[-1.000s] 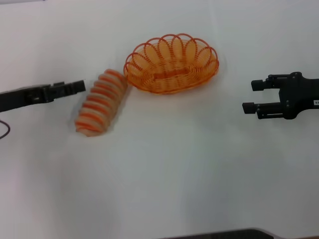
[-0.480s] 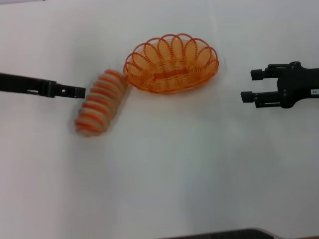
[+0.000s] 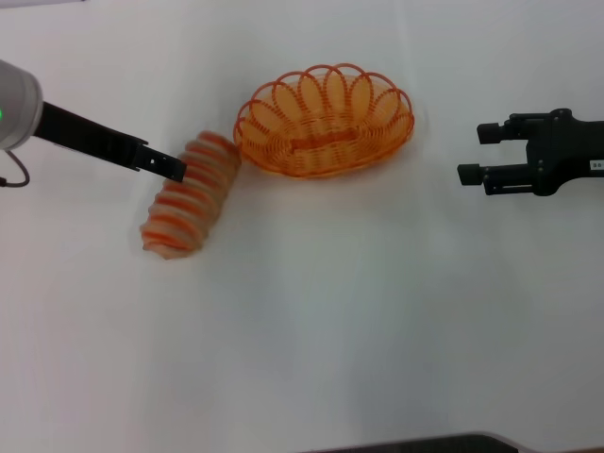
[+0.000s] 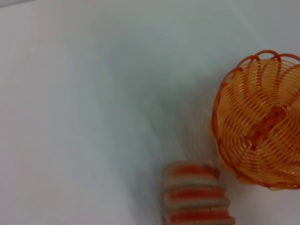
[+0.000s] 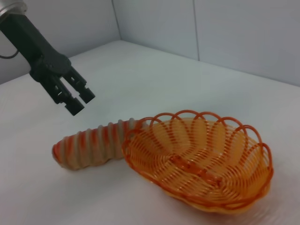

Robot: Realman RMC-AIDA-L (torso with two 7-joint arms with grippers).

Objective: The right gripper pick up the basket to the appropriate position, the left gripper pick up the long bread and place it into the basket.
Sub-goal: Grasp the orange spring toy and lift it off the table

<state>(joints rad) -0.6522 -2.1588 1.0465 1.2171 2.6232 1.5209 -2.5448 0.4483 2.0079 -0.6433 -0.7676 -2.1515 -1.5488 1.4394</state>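
Note:
The oval orange wire basket (image 3: 324, 120) (image 5: 201, 164) (image 4: 260, 136) sits on the white table with nothing in it. The long bread (image 3: 192, 193) (image 5: 93, 145) (image 4: 197, 197), pale tan with orange ridges, lies aslant to the left of the basket, one end touching its rim. My left gripper (image 3: 175, 170) (image 5: 79, 101) hangs above the bread's left side; a wide gap shows between its fingers and they hold nothing. My right gripper (image 3: 473, 154) stands open to the right of the basket, well apart from it, its fingers pointing toward it.
The white table (image 3: 330, 321) spreads wide in front of the bread and basket. A grey panelled wall (image 5: 234, 33) rises behind the table. A dark edge (image 3: 425, 444) shows at the bottom of the head view.
My left arm has swung in from the left and its gripper tip now sits over the bread. The right gripper has barely shifted. Bread and basket lie where they were.

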